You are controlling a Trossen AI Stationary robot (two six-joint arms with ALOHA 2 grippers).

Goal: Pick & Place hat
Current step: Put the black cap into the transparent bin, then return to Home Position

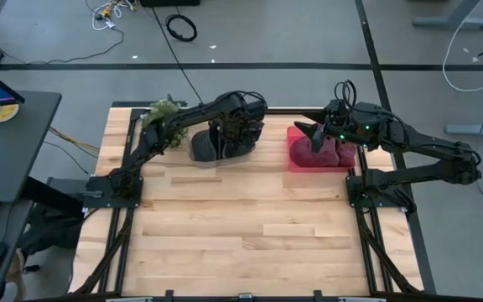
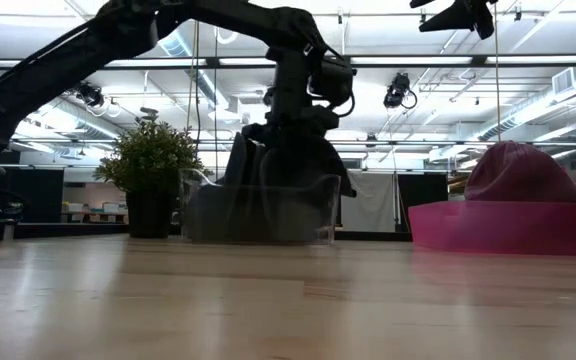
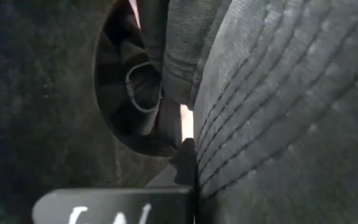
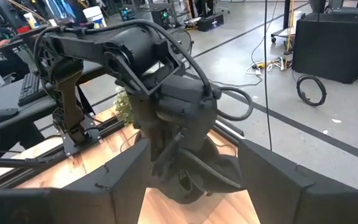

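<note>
- Pale wooden planks make up the table [image 1: 241,226], with a potted plant [image 1: 164,113] at its far left corner and an open workshop with ceiling lights beyond it in the low view.
- 2 containers sit side by side along the far edge: a clear bin [image 2: 258,207] on the left, and a pink tray [image 2: 508,228] on the right with a dark red hat [image 2: 521,173] resting in it.
- Left gripper [image 1: 231,141] is just above the clear bin's rim, buried in a dark grey hat [image 2: 243,190]. Its wrist view is filled with ribbed grey fabric pressed right against the fingers [image 3: 182,163]; they are closed, most likely clamped on the cloth.
- Right gripper [image 1: 313,134] hangs above the pink tray, clear of the red hat, with its 2 fingers apart and holding nothing.
- Judged from this, the step in hand is the left arm working the grey hat at the clear bin.
- To do it well, the fingers should take a thick fold of brim or crown, not a single loose layer, which could slip.
- Any lift should go straight up, so the soft cloth does not snag the bin's wall and drag the light bin along.
- Right arm is best kept where it is, well apart from the left arm's path.
</note>
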